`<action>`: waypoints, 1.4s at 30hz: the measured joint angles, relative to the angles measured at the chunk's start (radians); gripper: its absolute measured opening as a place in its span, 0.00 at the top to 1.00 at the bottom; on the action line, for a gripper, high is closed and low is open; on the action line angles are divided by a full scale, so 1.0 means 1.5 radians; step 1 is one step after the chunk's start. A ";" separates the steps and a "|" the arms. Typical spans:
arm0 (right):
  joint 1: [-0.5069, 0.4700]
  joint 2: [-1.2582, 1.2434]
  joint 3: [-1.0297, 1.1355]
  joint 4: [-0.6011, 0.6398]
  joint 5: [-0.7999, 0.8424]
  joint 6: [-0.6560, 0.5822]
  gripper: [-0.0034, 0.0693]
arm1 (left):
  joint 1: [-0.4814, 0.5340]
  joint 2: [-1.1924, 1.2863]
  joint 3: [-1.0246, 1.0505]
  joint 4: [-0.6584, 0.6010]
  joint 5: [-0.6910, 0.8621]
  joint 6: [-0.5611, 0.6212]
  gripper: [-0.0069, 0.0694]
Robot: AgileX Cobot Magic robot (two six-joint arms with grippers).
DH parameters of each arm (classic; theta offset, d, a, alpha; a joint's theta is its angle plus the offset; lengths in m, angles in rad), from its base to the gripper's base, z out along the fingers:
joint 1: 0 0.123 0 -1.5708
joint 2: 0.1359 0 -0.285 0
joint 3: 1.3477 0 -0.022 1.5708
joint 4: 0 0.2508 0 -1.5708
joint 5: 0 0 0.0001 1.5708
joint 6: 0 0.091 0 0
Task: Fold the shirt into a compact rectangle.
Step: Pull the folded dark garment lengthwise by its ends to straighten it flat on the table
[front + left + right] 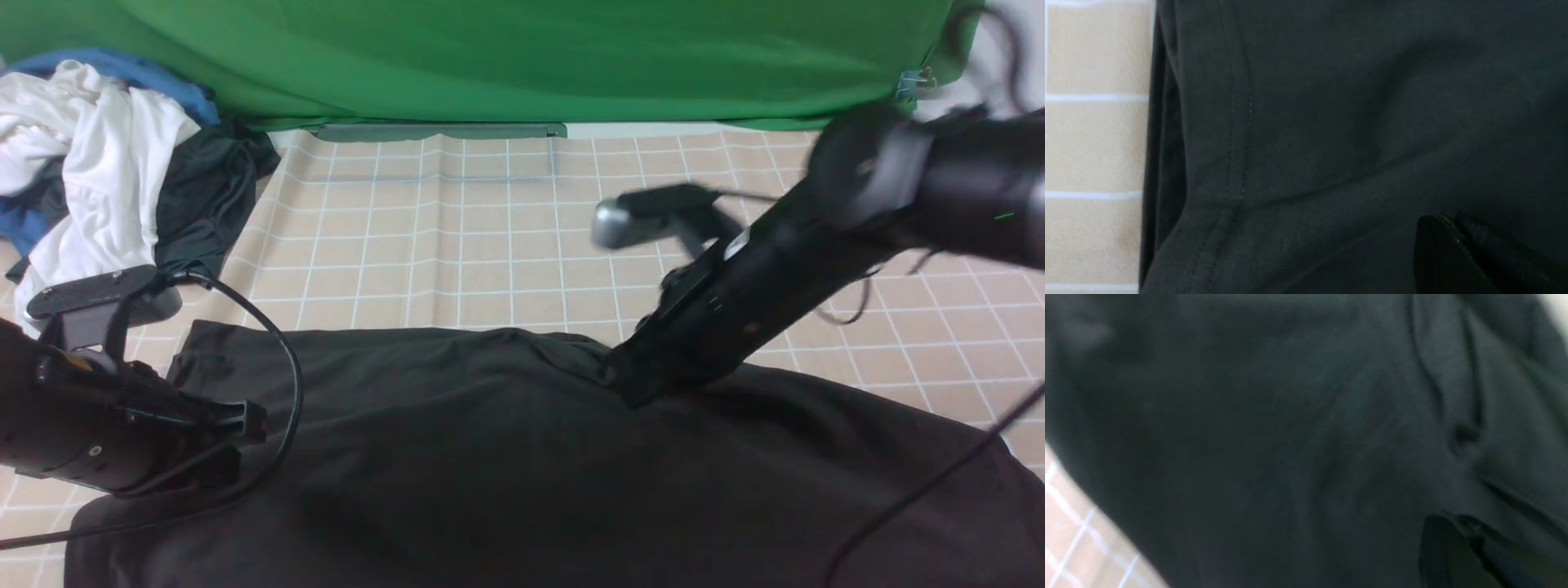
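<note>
Checking progress, I find the shirt spread wide and mostly flat along the near edge of the desk, with no compact rectangle formed, so I judge the task to be at an early stage with the folds left to make. The right gripper is shut and empty, moving above the shirt near its far edge. The left gripper is clenched over the shirt's left portion, but I cannot tell whether cloth sits between its jaws.
</note>
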 joint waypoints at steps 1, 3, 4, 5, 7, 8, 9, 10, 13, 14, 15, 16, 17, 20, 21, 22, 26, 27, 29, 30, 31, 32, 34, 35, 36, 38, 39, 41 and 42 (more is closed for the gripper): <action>0.006 0.025 -0.006 0.000 -0.008 0.000 0.90 | 0.000 0.001 0.000 0.000 -0.002 0.001 0.89; 0.011 0.049 -0.013 0.000 -0.024 0.000 0.90 | 0.000 0.001 0.000 0.000 -0.005 0.008 0.89; 0.011 0.051 -0.013 0.000 -0.029 0.000 0.90 | 0.000 0.001 0.000 0.000 -0.006 0.010 0.89; 0.011 0.069 -0.015 0.000 -0.057 0.000 0.90 | 0.000 0.001 0.000 0.000 -0.010 0.018 0.89; 0.008 0.080 -0.015 -0.001 -0.097 0.000 0.90 | 0.000 0.001 0.000 0.000 -0.011 0.022 0.88; 0.004 0.083 -0.017 -0.006 -0.115 0.001 0.90 | 0.000 0.001 0.000 0.000 -0.011 0.023 0.88; -0.002 0.084 -0.021 -0.011 -0.129 0.002 0.90 | 0.000 0.001 0.000 0.000 -0.011 0.025 0.88; -0.008 0.084 -0.027 -0.017 -0.137 0.004 0.90 | 0.000 0.001 0.000 0.000 -0.011 0.026 0.88; -0.031 0.084 -0.049 -0.037 -0.144 0.019 0.90 | 0.000 0.001 0.000 0.000 -0.011 0.027 0.88; -0.056 0.084 -0.069 -0.052 -0.143 0.034 0.90 | 0.000 0.001 0.000 0.000 -0.011 0.027 0.88; -0.077 0.084 -0.083 -0.059 -0.139 0.048 0.90 | 0.000 0.001 0.000 0.000 -0.011 0.027 0.88; -0.092 0.084 -0.090 -0.061 -0.129 0.060 0.90 | 0.000 0.001 0.000 0.000 -0.011 0.027 0.88; -0.114 0.084 -0.106 -0.065 -0.099 0.072 0.90 | 0.000 0.001 0.000 -0.001 -0.011 0.027 0.88; -0.178 0.083 -0.154 -0.070 0.043 0.064 0.90 | 0.000 0.001 0.000 -0.003 -0.002 0.027 0.88; -0.182 0.083 -0.161 -0.071 0.054 0.063 0.90 | 0.000 0.001 0.000 -0.004 -0.001 0.028 0.88; -0.210 0.071 -0.177 -0.079 0.136 0.049 0.90 | 0.000 0.001 0.000 -0.009 0.004 0.028 0.88; -0.258 0.001 -0.174 -0.162 0.266 0.048 0.90 | 0.000 0.001 0.000 -0.031 0.028 0.042 0.88; -0.270 -0.024 -0.163 -0.188 0.282 0.054 0.90 | 0.000 0.001 0.000 -0.042 0.037 0.049 0.88; -0.292 -0.077 -0.123 -0.230 0.297 0.055 0.90 | -0.001 0.001 0.000 -0.056 0.050 0.061 0.88; -0.295 -0.082 -0.113 -0.234 0.297 0.055 0.90 | -0.002 0.001 0.000 -0.057 0.051 0.064 0.88; -0.312 -0.120 -0.068 -0.258 0.290 0.056 0.90 | -0.010 0.001 0.000 -0.063 0.054 0.068 0.88; -0.321 -0.137 -0.043 -0.265 0.280 0.056 0.90 | -0.019 0.001 0.000 -0.065 0.054 0.070 0.88; -0.340 -0.167 0.016 -0.275 0.230 0.057 0.87 | -0.042 0.002 0.000 -0.070 0.054 0.070 0.88; -0.348 -0.176 0.047 -0.277 0.199 0.057 0.85 | -0.060 0.005 0.000 -0.073 0.051 0.070 0.88; -0.354 -0.181 0.075 -0.277 0.175 0.057 0.82 | -0.080 0.009 0.000 -0.078 0.047 0.070 0.88; -0.360 -0.176 0.119 -0.277 0.117 0.055 0.73 | -0.122 0.021 0.000 -0.084 0.035 0.057 0.88; -0.360 -0.169 0.135 -0.277 0.099 0.054 0.66 | -0.145 0.030 0.000 -0.087 0.029 0.048 0.88; -0.360 -0.148 0.149 -0.276 0.085 0.053 0.56 | -0.176 0.048 -0.001 -0.089 0.024 0.035 0.88; -0.360 -0.141 0.150 -0.275 0.081 0.053 0.53 | -0.185 0.055 -0.002 -0.089 0.023 0.033 0.88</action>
